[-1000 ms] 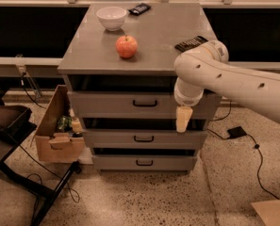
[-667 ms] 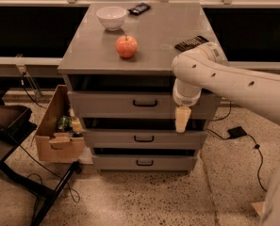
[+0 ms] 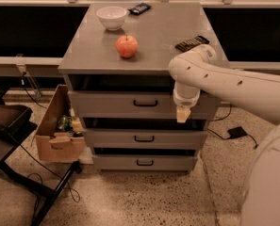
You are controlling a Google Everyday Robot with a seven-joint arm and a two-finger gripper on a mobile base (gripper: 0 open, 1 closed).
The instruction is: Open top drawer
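Note:
The top drawer is the widest grey front, just under the tabletop, with a small black bar handle at its centre. A dark gap shows above its front. My gripper hangs tip down from the white arm, in front of the right part of this drawer's front. It is to the right of the handle and apart from it. Two shorter grey drawers sit below.
On the cabinet top are an apple, a white bowl, a remote and a dark packet. A cardboard box with bottles stands left of the cabinet. A black stand is at lower left. A cable adapter lies on the floor at right.
The gripper has stayed at nearly the same spot in front of the drawer, shifting only slightly down. The drawers look unchanged.

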